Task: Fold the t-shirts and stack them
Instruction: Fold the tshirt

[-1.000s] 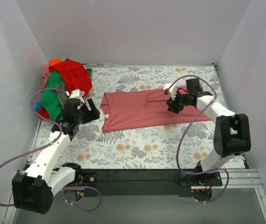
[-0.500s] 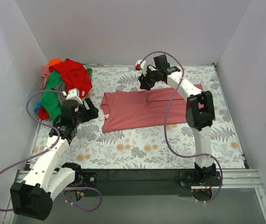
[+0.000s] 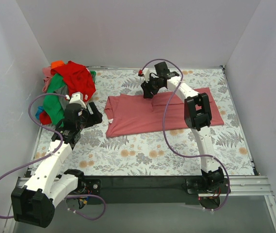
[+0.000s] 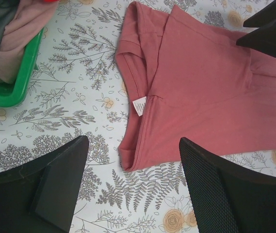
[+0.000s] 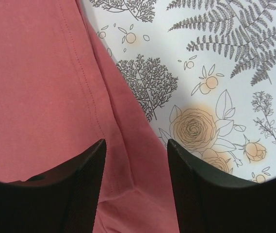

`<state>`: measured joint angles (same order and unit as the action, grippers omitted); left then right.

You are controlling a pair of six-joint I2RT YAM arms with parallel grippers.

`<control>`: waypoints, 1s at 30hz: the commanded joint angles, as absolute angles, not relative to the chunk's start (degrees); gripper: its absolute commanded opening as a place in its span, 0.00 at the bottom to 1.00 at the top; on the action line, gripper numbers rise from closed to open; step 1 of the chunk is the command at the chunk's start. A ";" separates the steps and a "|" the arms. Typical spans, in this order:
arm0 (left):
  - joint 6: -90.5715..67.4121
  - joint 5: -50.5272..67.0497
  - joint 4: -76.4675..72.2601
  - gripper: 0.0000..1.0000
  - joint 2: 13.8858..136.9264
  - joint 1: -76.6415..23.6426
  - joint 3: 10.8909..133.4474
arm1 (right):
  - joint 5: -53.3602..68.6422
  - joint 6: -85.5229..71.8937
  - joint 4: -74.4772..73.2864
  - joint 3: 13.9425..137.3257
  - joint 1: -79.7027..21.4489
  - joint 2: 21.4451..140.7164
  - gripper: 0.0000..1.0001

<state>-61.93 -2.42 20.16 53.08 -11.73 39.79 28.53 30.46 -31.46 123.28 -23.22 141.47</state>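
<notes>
A salmon-pink t-shirt [image 3: 138,116] lies spread flat across the middle of the floral table cover, collar to the left. Its white neck tag [image 4: 139,105] shows in the left wrist view. My left gripper [image 3: 98,118] is open just left of the collar, its fingers well above the bare cover beside the shirt. My right gripper [image 3: 146,92] is open over the shirt's far edge. Pink cloth with a seam [image 5: 136,145] lies under the gap between its fingers, ungripped. More t-shirts, red, green, orange and pink, are heaped in a pile [image 3: 72,82] at the back left.
White walls enclose the table at the back and on both sides. The pile's green and pale pink cloth [image 4: 11,73] lies close to my left gripper's left. The right arm's black fingers [image 4: 268,29] reach in over the shirt. Bare floral cover [image 3: 152,155] lies in front of the shirt.
My right arm has swung from over the shirt's right half back and leftward to its far edge, uncovering the shirt's right end. The left gripper has hardly moved.
</notes>
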 commanded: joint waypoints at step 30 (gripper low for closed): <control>-61.08 -2.55 18.98 0.74 53.44 -11.51 39.20 | 23.48 29.72 -33.49 131.21 -20.83 145.81 0.01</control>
